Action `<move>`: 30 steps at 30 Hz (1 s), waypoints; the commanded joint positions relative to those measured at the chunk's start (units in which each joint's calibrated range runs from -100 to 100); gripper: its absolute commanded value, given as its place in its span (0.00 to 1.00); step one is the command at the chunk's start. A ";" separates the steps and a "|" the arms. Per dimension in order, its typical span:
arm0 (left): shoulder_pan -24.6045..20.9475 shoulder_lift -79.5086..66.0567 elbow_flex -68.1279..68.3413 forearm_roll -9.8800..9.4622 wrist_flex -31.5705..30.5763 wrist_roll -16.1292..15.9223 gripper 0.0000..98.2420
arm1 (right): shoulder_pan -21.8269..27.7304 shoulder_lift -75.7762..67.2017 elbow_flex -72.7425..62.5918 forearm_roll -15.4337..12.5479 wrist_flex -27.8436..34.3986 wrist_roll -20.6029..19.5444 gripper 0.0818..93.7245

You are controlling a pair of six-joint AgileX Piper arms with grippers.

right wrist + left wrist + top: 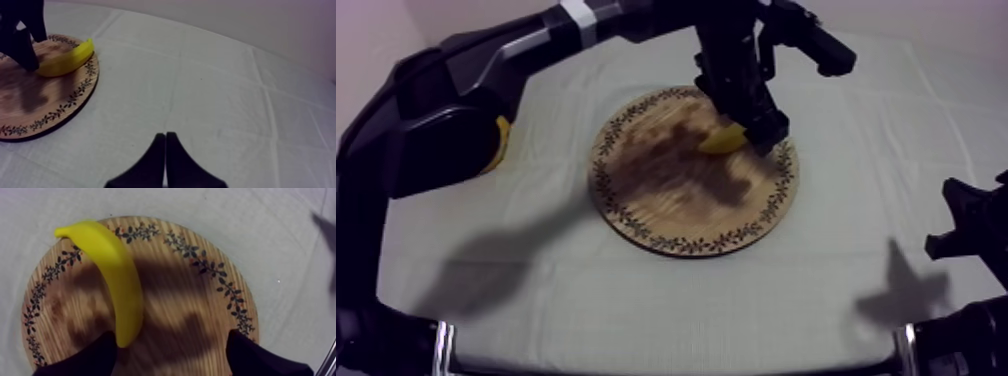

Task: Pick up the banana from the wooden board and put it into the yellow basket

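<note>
Left wrist view: your left claw (170,347) hangs spread over the wooden board (200,318), where the banana (117,283) lies, its near end off-centre in the gap. Centre the fruit, drop lower, then close. The yellow basket (500,140) sits at your left on the table (636,310). Your right claw (165,137) rests clenched on nothing.

We saw a yellow banana (117,283), a brown board (200,313) rimmed with dark leaf sprigs, and a grey-white cloth (225,100).
</note>
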 commanded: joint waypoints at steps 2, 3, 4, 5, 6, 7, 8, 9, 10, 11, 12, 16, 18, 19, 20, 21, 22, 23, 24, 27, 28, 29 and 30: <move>0.06 2.52 -3.01 -0.53 0.06 0.19 0.81 | -0.02 0.00 -0.05 0.02 -0.12 -0.01 0.00; 0.07 3.24 -3.89 -0.76 0.06 0.27 0.81 | -0.02 0.00 -0.05 0.02 -0.12 -0.01 0.00; 0.08 3.95 -4.71 -0.95 0.06 0.40 0.81 | -0.02 0.00 -0.05 0.02 -0.12 -0.01 0.00; 0.05 4.65 -5.45 -1.08 0.06 0.56 0.81 | -0.02 0.00 -0.05 0.02 -0.12 -0.01 0.00; -0.02 5.35 -6.14 -1.18 0.06 0.76 0.81 | -0.02 0.00 -0.05 0.02 -0.12 -0.01 0.00; -0.14 6.05 -6.78 -1.24 0.06 0.98 0.81 | -0.02 0.00 -0.05 0.02 -0.12 -0.01 0.00; -0.28 6.77 -7.54 -1.29 0.06 1.17 0.80 | -0.02 0.00 -0.05 0.02 -0.12 -0.01 0.00; -0.45 7.48 -8.40 -1.33 0.06 1.34 0.80 | -0.02 0.00 -0.05 0.02 -0.12 -0.01 0.00; -0.63 8.21 -9.37 -1.39 0.06 1.47 0.80 | -0.02 0.00 -0.05 0.02 -0.12 -0.01 0.00; -0.80 8.95 -10.35 -1.47 0.06 1.58 0.80 | -0.02 0.00 -0.05 0.02 -0.12 -0.01 0.00; -0.96 9.68 -11.34 -1.56 0.06 1.68 0.80 | -0.02 0.00 -0.05 0.02 -0.12 -0.01 0.00; -1.47 12.38 -14.60 -2.21 0.10 2.08 0.80 | -0.02 0.00 -0.05 0.02 -0.12 -0.01 0.00; -1.61 13.66 -15.84 -2.57 0.12 2.30 0.80 | -0.02 0.00 -0.05 0.02 -0.12 -0.01 0.00; -1.68 14.27 -16.32 -2.70 0.13 2.41 0.80 | -0.02 0.00 -0.05 0.02 -0.12 -0.01 0.00; -1.73 14.85 -16.73 -2.81 0.13 2.48 0.80 | -0.02 0.00 -0.05 0.02 -0.12 -0.01 0.00; -1.77 15.38 -17.04 -2.94 0.14 2.53 0.80 | -0.02 0.00 -0.05 0.02 -0.12 -0.01 0.00; -1.77 15.86 -17.33 -3.12 0.14 2.57 0.80 | -0.02 0.00 -0.05 0.02 -0.12 -0.01 0.00; -1.73 16.25 -17.56 -3.38 0.14 2.58 0.80 | -0.02 0.00 -0.05 0.02 -0.12 -0.01 0.00; -1.68 16.57 -17.73 -3.62 0.14 2.60 0.80 | -0.02 0.00 -0.05 0.02 -0.12 -0.01 0.00; -1.55 17.32 -17.98 -3.99 0.14 2.64 0.78 | -0.02 0.00 -0.05 0.02 -0.12 -0.01 0.00; -1.51 17.55 -18.02 -4.05 0.14 2.62 0.78 | -0.02 0.00 -0.05 0.02 -0.12 -0.01 0.00; -1.48 17.80 -18.05 -4.10 0.14 2.59 0.77 | -0.02 0.00 -0.05 0.02 -0.12 -0.01 0.00; -1.42 18.02 -18.10 -4.18 0.14 2.58 0.75 | -0.02 0.00 -0.05 0.02 -0.12 -0.01 0.00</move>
